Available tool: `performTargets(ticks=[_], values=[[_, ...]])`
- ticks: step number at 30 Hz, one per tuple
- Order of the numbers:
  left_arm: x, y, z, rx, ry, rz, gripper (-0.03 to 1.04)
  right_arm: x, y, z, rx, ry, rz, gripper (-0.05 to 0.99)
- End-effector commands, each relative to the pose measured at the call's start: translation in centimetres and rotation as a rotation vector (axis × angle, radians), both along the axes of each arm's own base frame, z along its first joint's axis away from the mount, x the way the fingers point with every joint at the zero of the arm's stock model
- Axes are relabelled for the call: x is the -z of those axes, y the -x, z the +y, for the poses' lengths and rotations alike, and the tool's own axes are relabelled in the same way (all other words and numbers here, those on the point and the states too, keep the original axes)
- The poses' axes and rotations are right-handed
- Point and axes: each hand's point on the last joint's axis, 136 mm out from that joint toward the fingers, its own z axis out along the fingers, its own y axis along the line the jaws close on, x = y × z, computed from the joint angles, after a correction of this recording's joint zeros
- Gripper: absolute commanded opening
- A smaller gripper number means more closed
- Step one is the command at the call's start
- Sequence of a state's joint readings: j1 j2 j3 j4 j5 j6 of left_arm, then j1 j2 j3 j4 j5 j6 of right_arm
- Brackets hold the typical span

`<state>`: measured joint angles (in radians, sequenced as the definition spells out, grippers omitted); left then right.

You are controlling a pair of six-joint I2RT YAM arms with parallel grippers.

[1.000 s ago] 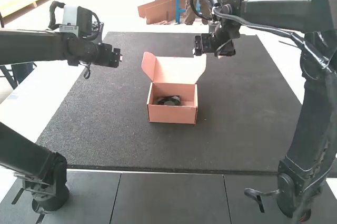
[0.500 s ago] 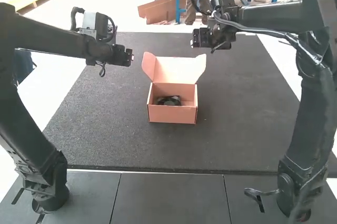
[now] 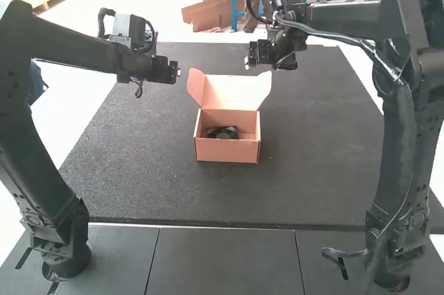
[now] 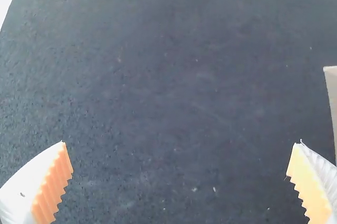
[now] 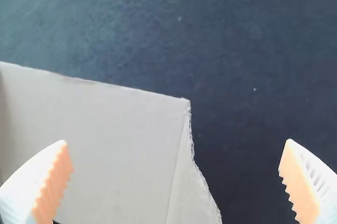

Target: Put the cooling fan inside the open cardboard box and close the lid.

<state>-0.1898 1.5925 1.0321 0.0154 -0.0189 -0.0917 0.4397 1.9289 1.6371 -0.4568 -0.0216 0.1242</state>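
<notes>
So the cooling fan (image 3: pixel 223 132) sits inside the open cardboard box (image 3: pixel 227 148), lid (image 3: pixel 232 91) standing up. Left jaws hang released at the box's 10 o'clock, right jaws spread wide at 1 o'clock over the lid's edge.

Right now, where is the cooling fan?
In the high view, the cooling fan lies inside the open cardboard box in the middle of the black mat, before the raised lid.

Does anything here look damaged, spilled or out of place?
Nothing stands out. The cardboard box sits upright on the mat, its lid raised, the cooling fan lying inside.
</notes>
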Motion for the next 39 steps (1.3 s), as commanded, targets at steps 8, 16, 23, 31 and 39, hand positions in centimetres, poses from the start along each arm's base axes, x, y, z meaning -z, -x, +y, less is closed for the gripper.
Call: performTargets(ticks=[8,16,23,31,39], values=[[0.0,-0.4,-3.9,0.082,0.062,0.012,0.97,-1.9,-0.5,-1.2,0.031,-0.034,-0.007,0.9],[-0.4,-0.3,-4.7,0.088,0.083,0.015,0.97,-1.6,0.0,-1.7,0.026,-0.055,0.039,0.84],[-0.5,-0.1,-5.9,0.111,0.088,0.011,0.97,-1.4,0.1,-1.7,0.023,-0.057,0.048,0.7],[-0.6,0.1,-6.4,0.117,0.096,0.012,0.97,-1.1,0.3,-1.6,0.019,-0.055,0.054,0.49],[-0.5,0.1,-6.4,0.117,0.094,0.014,0.97,-1.1,0.6,-1.1,0.014,-0.079,0.068,0.19]])
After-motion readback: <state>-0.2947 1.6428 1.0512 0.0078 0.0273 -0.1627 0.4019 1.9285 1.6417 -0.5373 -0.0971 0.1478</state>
